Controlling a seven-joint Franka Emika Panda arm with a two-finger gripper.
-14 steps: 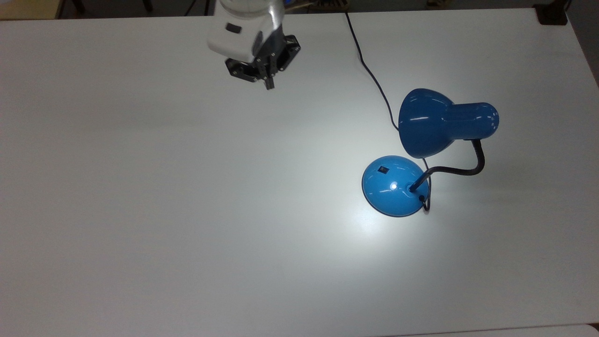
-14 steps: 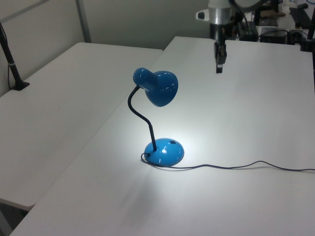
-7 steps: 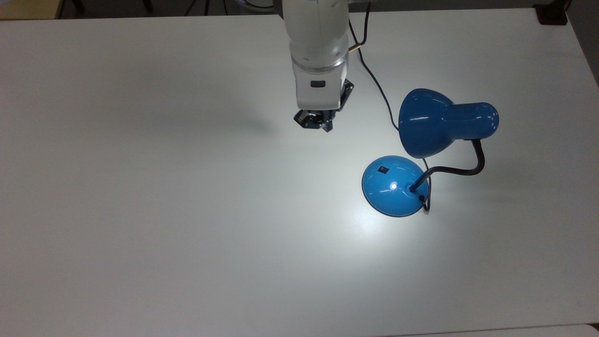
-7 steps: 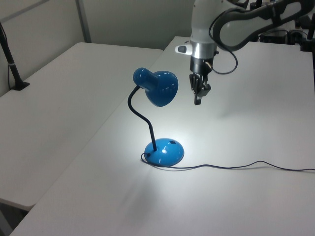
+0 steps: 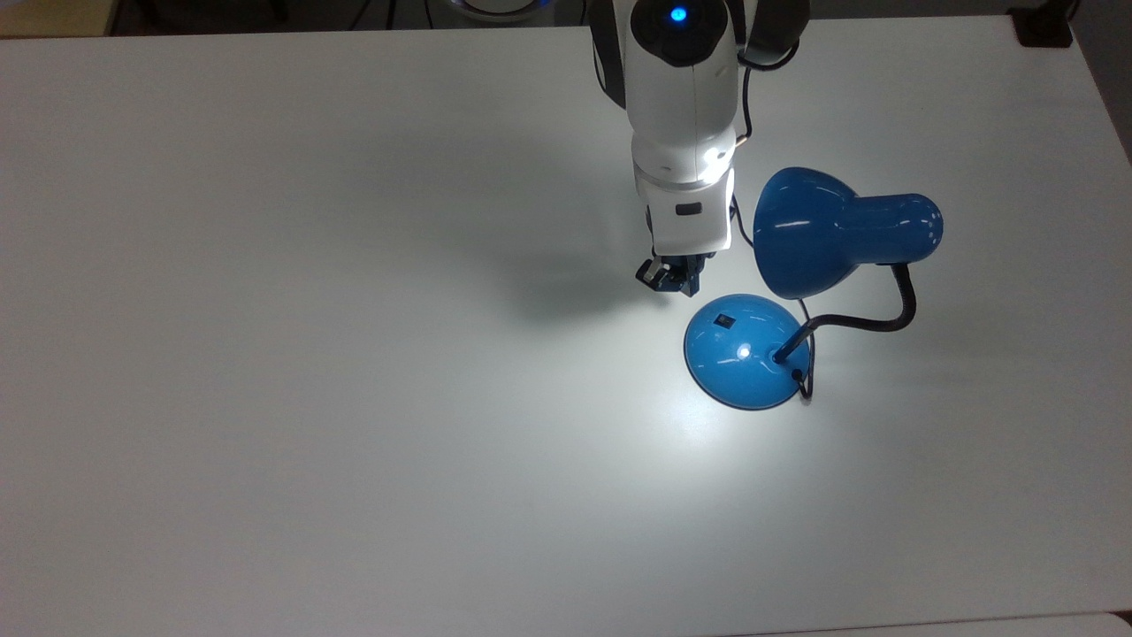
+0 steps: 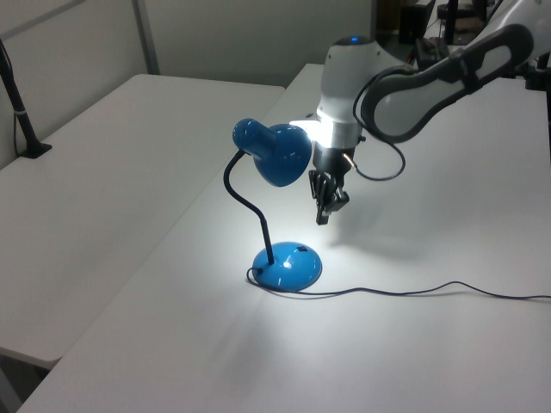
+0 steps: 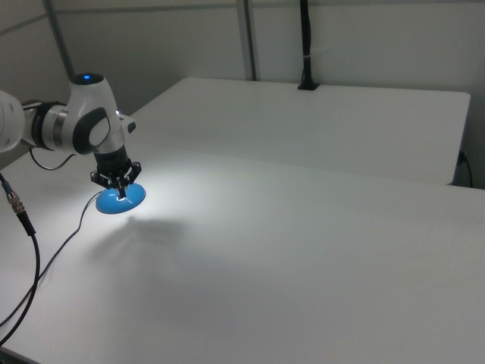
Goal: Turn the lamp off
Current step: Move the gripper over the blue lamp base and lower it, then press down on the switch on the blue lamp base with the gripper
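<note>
Spreading wide under everything, the white table carries the lamp, which stands lit and throws a bright pool around its own foot. Beside the lamp's shade, the white arm reaches down, its wrist close to the shade's rim but apart from it. From the lamp's base the black gooseneck curves up to the shade, and the thin cord trails away across the table. Above and just beside the base hangs the gripper, fingers drawn together into one narrow tip, holding nothing. Smallest is the black switch on the base's dome. The base looks heavy enough to stay put, yet glossy and rounded, so a press should fall squarely on the switch; no grasp seems needed.
</note>
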